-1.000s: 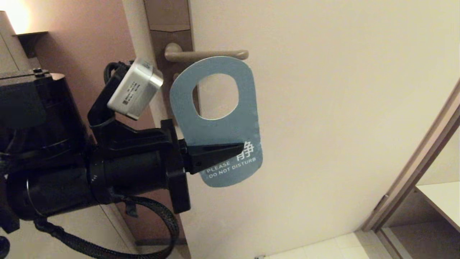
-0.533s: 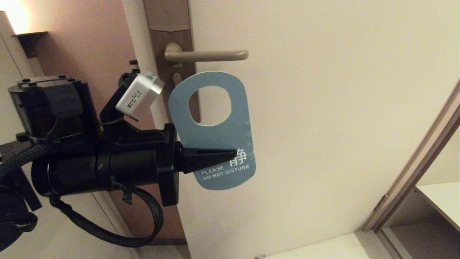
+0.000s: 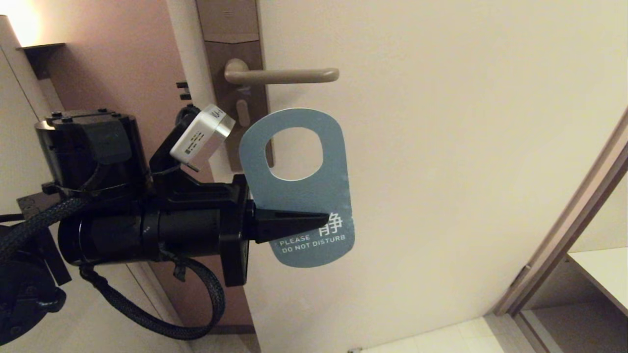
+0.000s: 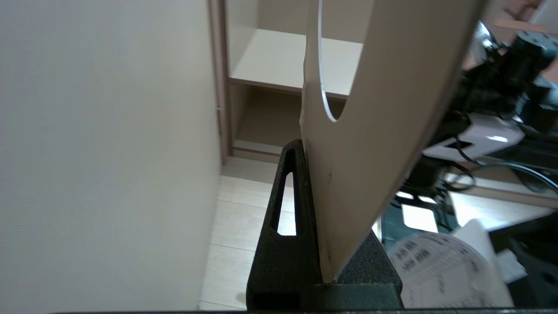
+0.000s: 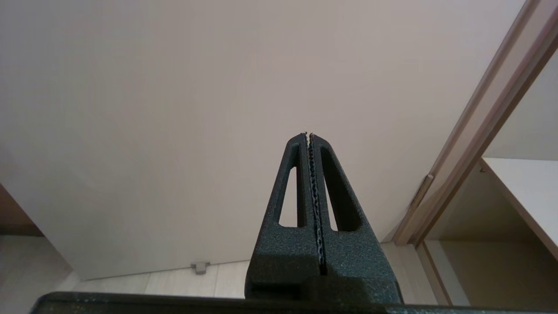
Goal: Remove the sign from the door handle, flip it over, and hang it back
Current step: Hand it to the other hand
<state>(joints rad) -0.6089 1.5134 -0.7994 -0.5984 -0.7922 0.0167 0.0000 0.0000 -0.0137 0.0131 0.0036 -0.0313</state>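
The sign (image 3: 299,196) shows its teal "PLEASE DO NOT DISTURB" side in the head view and hangs free of the door handle (image 3: 282,75), just below it. My left gripper (image 3: 324,217) is shut on the sign's lower part and holds it upright in front of the door. In the left wrist view the sign's pale back face (image 4: 375,131) stands clamped against one black finger (image 4: 287,209). My right gripper (image 5: 308,136) is shut and empty, pointing at the door; it is out of the head view.
The handle sits on a tall brown lock plate (image 3: 235,44) at the door's (image 3: 441,147) left edge. A door frame (image 3: 564,230) and a white shelf (image 3: 603,269) stand at the right. A wall lamp (image 3: 19,19) glows at the top left.
My left gripper has lowered the sign from just under the handle, so a clear gap shows between them, and has drawn back a little, then shifted slightly right.
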